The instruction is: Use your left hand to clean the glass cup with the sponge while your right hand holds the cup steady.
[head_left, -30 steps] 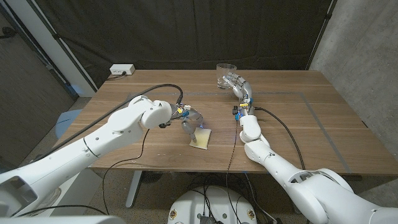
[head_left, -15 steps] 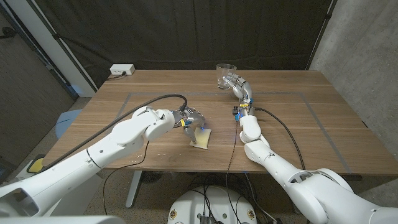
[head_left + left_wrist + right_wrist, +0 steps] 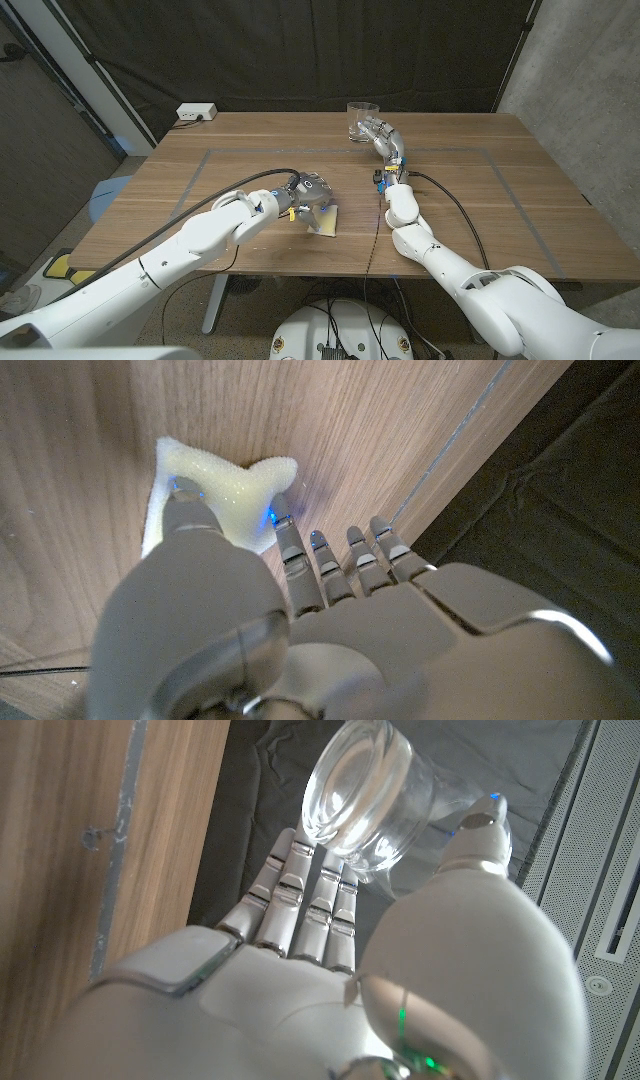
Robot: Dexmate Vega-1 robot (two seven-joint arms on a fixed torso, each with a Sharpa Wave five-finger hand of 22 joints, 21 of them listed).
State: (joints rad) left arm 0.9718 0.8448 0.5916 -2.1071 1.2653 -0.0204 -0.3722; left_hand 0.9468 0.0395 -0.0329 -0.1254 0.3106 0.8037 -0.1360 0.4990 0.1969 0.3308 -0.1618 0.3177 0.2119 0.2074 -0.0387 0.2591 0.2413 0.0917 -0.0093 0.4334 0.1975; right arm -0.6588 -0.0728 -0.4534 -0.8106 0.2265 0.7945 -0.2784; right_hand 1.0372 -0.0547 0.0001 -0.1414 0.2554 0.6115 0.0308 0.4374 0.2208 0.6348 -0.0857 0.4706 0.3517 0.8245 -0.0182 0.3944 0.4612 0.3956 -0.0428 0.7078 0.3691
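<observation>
Left hand lowered onto the sponge since a second ago, fingers pinching its crumpled edge near the counter's front, right hand unmoved, wrapped around the glass cup at the far edge.

Pale yellow sponge; clear glass cup; brown wood-grain table.

Legible text, labels, brands, numbers, signs: none. No readable marking on the bench, the glass cup, the sponge, the left hand or the right hand.
</observation>
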